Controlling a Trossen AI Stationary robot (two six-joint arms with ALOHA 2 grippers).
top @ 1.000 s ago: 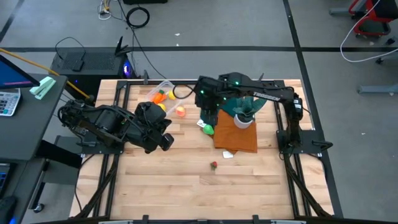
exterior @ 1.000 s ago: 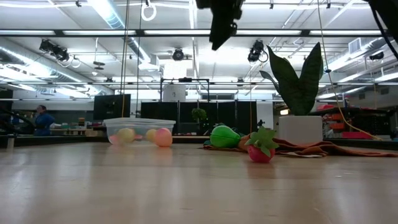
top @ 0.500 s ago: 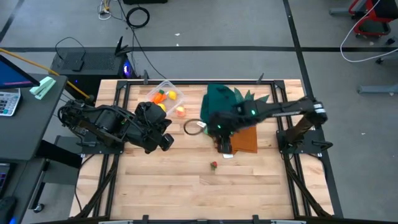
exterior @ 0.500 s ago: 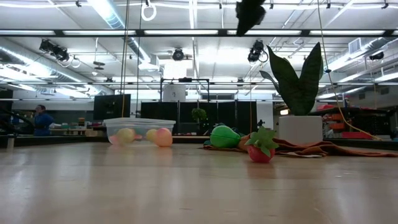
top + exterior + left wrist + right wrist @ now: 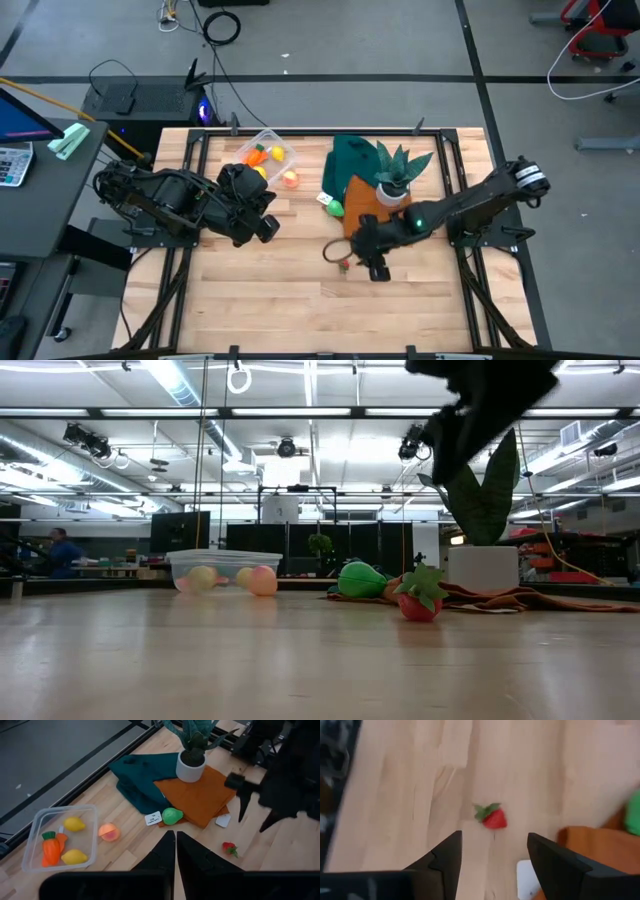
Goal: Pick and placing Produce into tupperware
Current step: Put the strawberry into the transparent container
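The step in hand looks to be the pickup of the strawberry [image 5: 493, 817], the small red piece with green leaves lying alone on the bare tabletop [image 5: 260, 300], lower centre of the high view. To do it well, the right claw [image 5: 492, 855] should come straight down with the berry centred in the gap, one finger on each side, and close gently. The piece is tiny and rounded, so I judge an off-centre pinch could squirt it sideways. The white card [image 5: 526, 879] near the orange cloth [image 5: 395, 210] should stay out of the grip.

The right claw is partly open and holds nothing. In the right wrist view its two fingers frame the strawberry, which sits between and ahead of them, not touched. In the high view this claw hovers just beside the berry, lower centre of the frame.

The left claw [image 5: 175, 847] waits at the left side of the high view, its fingers pressed nearly together with nothing between them.

The tupperware [image 5: 266, 152] sits upper left of centre in the high view, well apart from the berry. It already contains the carrot [image 5: 51, 848] and two yellow pieces [image 5: 74, 824]. The peach [image 5: 290, 179] lies just outside it, and the green piece [image 5: 334, 208] rests at the cloth's edge near the potted plant [image 5: 392, 178].
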